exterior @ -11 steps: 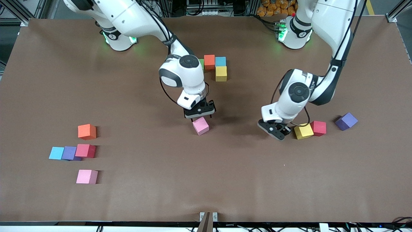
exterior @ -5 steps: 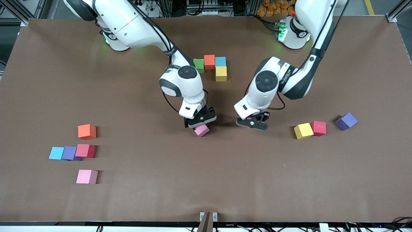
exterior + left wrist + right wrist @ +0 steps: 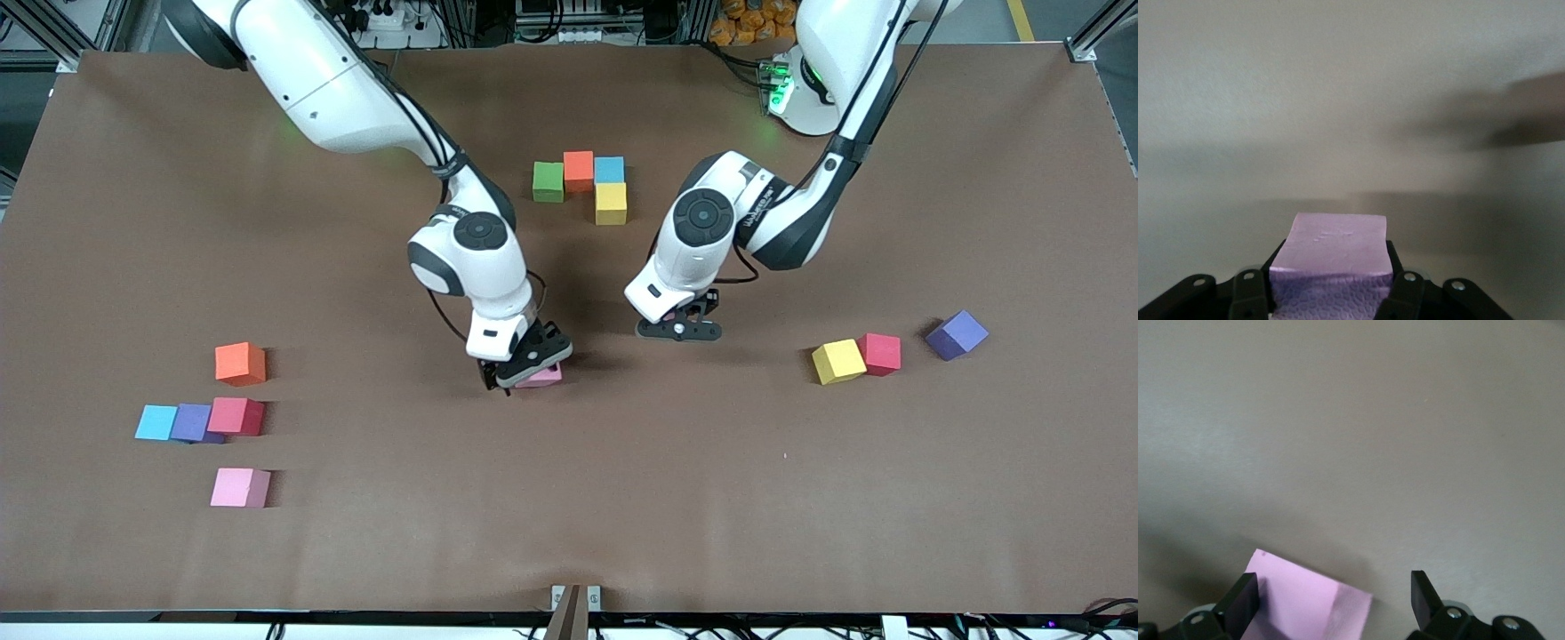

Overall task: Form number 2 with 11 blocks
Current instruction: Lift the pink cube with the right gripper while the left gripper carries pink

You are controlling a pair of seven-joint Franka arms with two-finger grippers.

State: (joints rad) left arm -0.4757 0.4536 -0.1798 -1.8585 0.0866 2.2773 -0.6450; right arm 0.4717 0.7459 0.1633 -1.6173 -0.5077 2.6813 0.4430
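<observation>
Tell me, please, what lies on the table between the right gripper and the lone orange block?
Nothing: in the front view the brown table is bare between the right gripper, lowered open around a pink block, and the orange block.

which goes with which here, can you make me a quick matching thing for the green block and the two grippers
Things:
1 green block
2 right gripper
3 left gripper

States:
a open around a pink block
b shut on a pale block
c touching the orange block, at the end of its row

Pairs: 1-c, 2-a, 3-b
</observation>
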